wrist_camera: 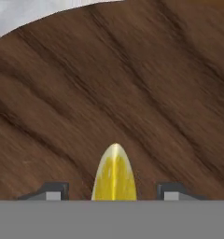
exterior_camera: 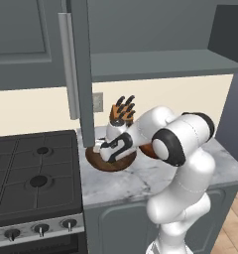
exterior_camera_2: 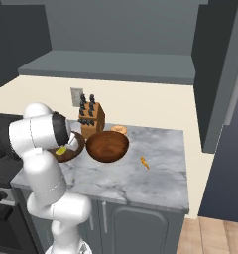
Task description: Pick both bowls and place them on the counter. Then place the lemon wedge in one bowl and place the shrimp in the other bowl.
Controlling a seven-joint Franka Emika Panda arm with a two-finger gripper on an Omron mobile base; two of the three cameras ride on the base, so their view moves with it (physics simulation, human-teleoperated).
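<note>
The wide dark brown bowl (exterior_camera: pixel 122 162) sits on the counter (exterior_camera_2: pixel 141 181) next to the stove. My gripper (exterior_camera: pixel 107 150) hangs low over it, and in the hand view the gripper (wrist_camera: pixel 113 192) is open. The yellow lemon wedge (wrist_camera: pixel 115 175) lies on the bowl's streaky wood (wrist_camera: pixel 132 93) between the fingertips (wrist_camera: pixel 53 191), with a gap on each side. In the right base view the lemon wedge (exterior_camera_2: pixel 61 150) rests in that bowl (exterior_camera_2: pixel 75 147). The smaller reddish-brown bowl (exterior_camera_2: pixel 107 145) stands just right of it. The small orange shrimp (exterior_camera_2: pixel 118 129) lies on the open marble to the right.
A wooden knife block (exterior_camera_2: pixel 91 119) stands against the back wall behind the bowls. The black gas stove (exterior_camera: pixel 31 173) is to the left. An open cabinet door (exterior_camera: pixel 79 69) hangs above the counter's left end. A pale round, bagel-like thing lies on the counter behind the smaller bowl.
</note>
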